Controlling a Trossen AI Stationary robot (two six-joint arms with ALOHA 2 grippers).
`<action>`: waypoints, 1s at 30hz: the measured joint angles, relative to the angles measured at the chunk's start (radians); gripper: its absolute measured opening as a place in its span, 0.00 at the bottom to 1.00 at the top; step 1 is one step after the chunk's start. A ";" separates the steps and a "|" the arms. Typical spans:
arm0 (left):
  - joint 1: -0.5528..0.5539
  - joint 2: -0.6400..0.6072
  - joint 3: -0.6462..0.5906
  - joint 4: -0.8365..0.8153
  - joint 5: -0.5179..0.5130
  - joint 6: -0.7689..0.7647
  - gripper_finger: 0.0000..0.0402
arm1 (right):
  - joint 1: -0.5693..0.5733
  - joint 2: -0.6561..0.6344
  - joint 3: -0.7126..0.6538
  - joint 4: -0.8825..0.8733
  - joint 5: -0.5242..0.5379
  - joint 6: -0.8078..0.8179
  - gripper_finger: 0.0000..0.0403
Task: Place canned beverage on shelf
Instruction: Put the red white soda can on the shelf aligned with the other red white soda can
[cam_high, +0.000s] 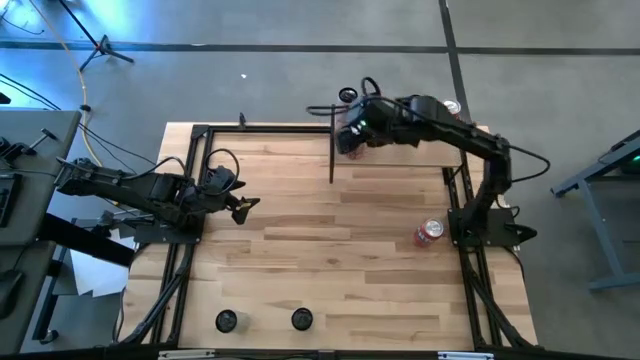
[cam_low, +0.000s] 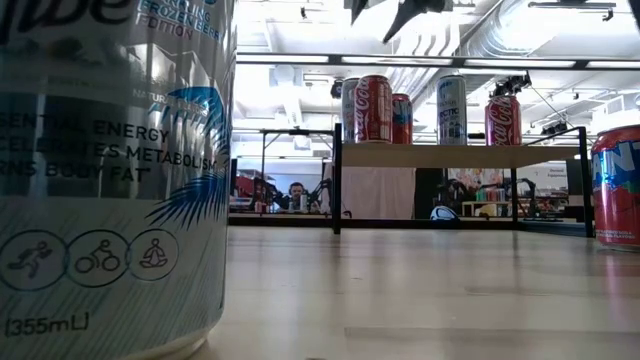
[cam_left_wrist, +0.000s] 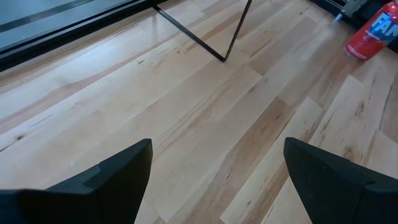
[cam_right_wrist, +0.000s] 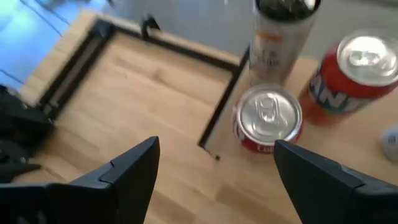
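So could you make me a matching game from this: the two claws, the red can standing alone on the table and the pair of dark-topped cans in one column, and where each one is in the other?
Things:
1. left claw
2. right claw
3. lone red can
4. dark-topped cans

Places:
A. beside the right arm's base
B. above the cans on the shelf
C. along the table's near edge
D. over bare wood at the table's left side

Pairs: 1-D, 2-B, 3-A, 4-C

cans (cam_low: 375, 108) on shelf (cam_low: 460, 156), three cans (cam_high: 429, 233) on table (cam_high: 330, 260)
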 joint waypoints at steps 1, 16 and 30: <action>0.000 0.000 0.000 0.000 0.000 0.000 0.84 | -0.017 0.020 0.026 -0.036 -0.037 0.006 0.75; 0.000 0.000 0.000 0.000 0.000 0.000 0.84 | -0.177 0.146 0.129 -0.203 -0.300 0.066 0.75; 0.000 0.000 0.000 0.000 0.000 0.000 0.84 | -0.215 0.154 0.137 -0.180 -0.355 0.081 0.75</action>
